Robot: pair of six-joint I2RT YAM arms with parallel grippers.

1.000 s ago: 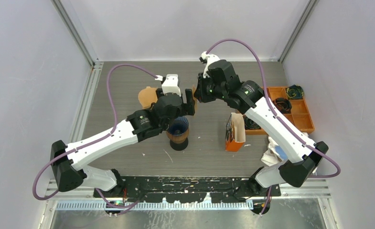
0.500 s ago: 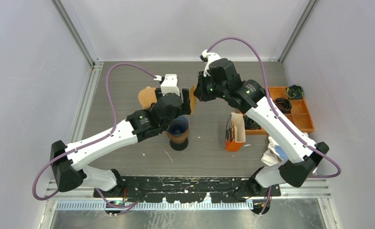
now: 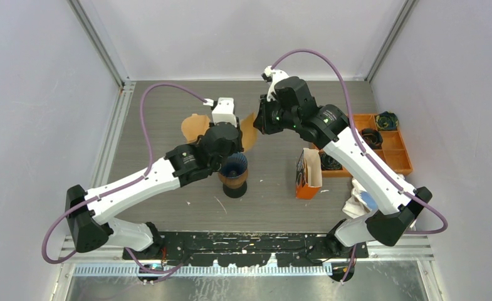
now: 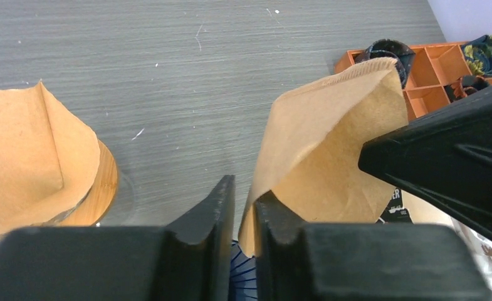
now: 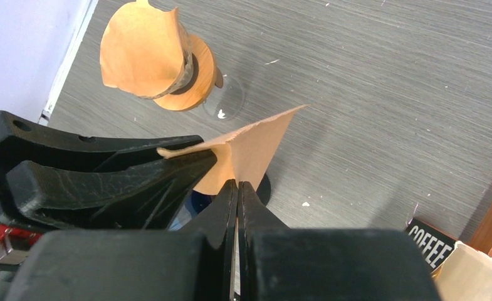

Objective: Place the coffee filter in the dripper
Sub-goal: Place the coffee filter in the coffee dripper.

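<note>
So, the coffee filter (image 4: 331,138) is held up in the air between the two arms, above the far rim of the dripper (image 3: 234,168) and not in it yet. The right gripper (image 5: 237,183) is pinched tight on it: in the right wrist view the two fingers are pressed together with only the thin paper between them. The left gripper (image 4: 246,188) is a harder call. Its fingers are set a narrow gap apart and the filter's lower corner is seen dipping into that gap, but whether the paper is actually squeezed can't be told. The filter's crimped top edge is fanned open toward the orange tray (image 3: 397,164).

Room-wise, it's tight at the centre, with both sets of fingers crowded round one sheet right over the dripper's blue ribs. A second dripper (image 5: 149,56), already lined with paper, is parked just to the left, well inside the table (image 3: 168,106) edge. Bare grey tabletop is left open behind the filter and between the dripper and the filter box (image 3: 306,179) on the right.
</note>
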